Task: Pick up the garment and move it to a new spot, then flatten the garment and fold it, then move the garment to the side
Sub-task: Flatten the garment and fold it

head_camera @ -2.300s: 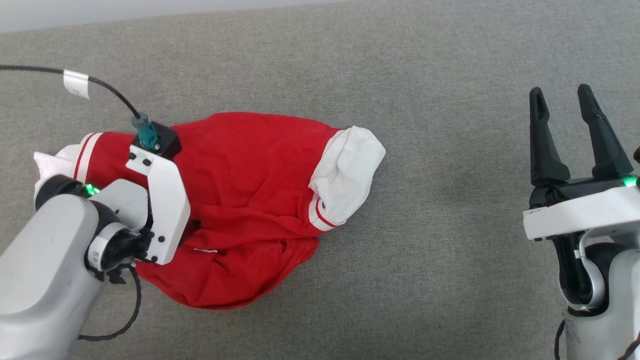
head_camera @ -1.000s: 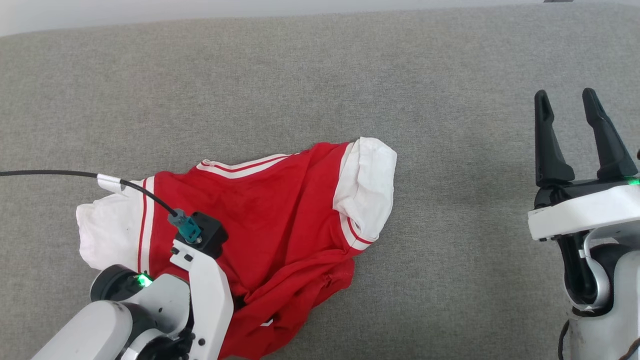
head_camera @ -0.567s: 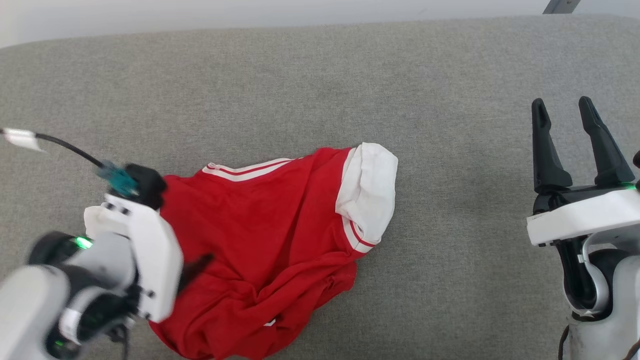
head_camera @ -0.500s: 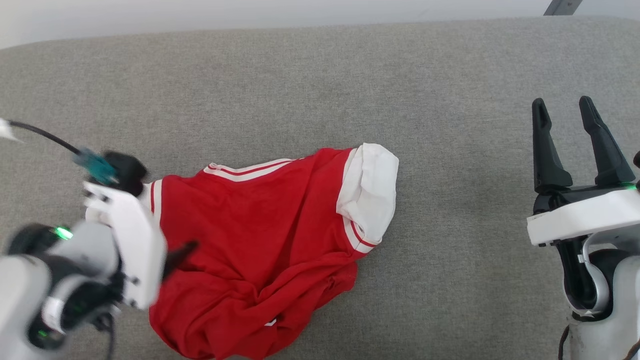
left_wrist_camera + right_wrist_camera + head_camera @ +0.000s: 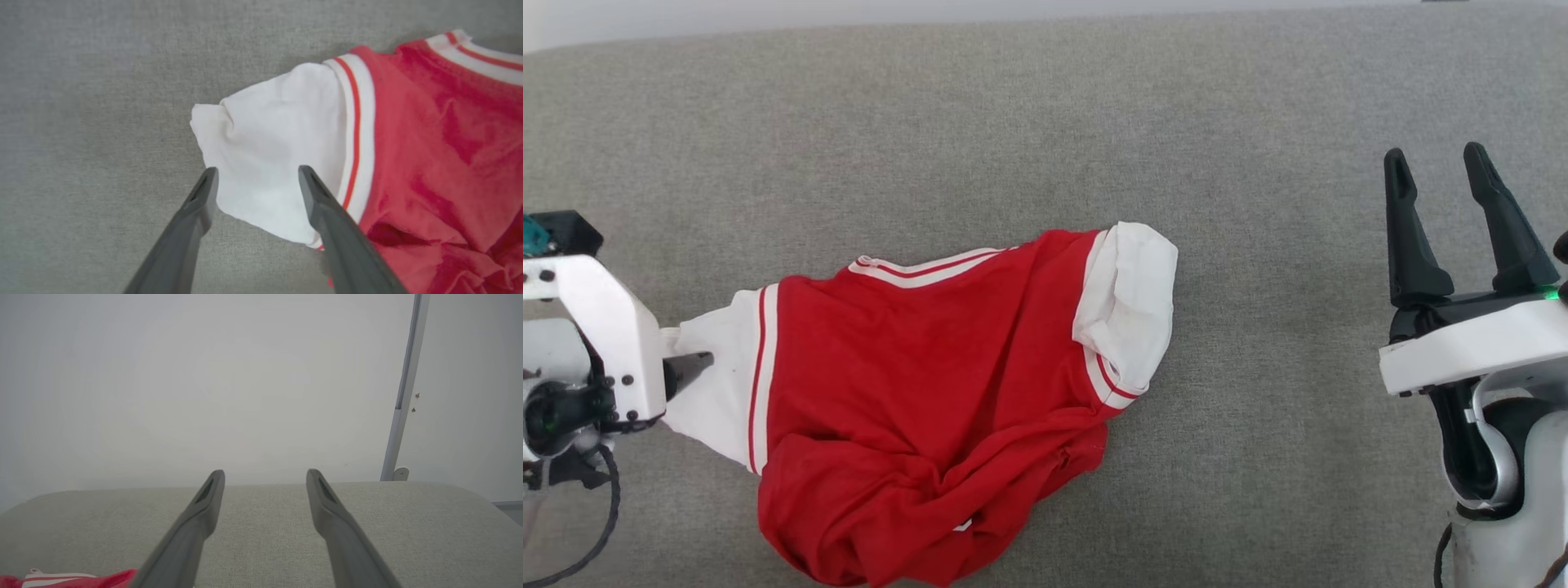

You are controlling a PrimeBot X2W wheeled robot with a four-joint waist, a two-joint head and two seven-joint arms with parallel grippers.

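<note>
Right beside the left gripper [image 5: 257, 169], its fingers [image 5: 196, 220] spread and empty, the garment [image 5: 915, 384] lies crumpled

So the garment [image 5: 907, 392] runs off the head view's bottom edge, and off the left wrist view's right edge. The left tool [image 5: 690, 366] mostly hides behind its white bracket [image 5: 596, 327] (one dark fingertip pokes out). The white speck [image 5: 964, 525] in the folds is too tiny to read.

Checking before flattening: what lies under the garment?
The garment rests on the grey cushion, visible around it. Whatever is beneath its bunched folds is covered.
</note>
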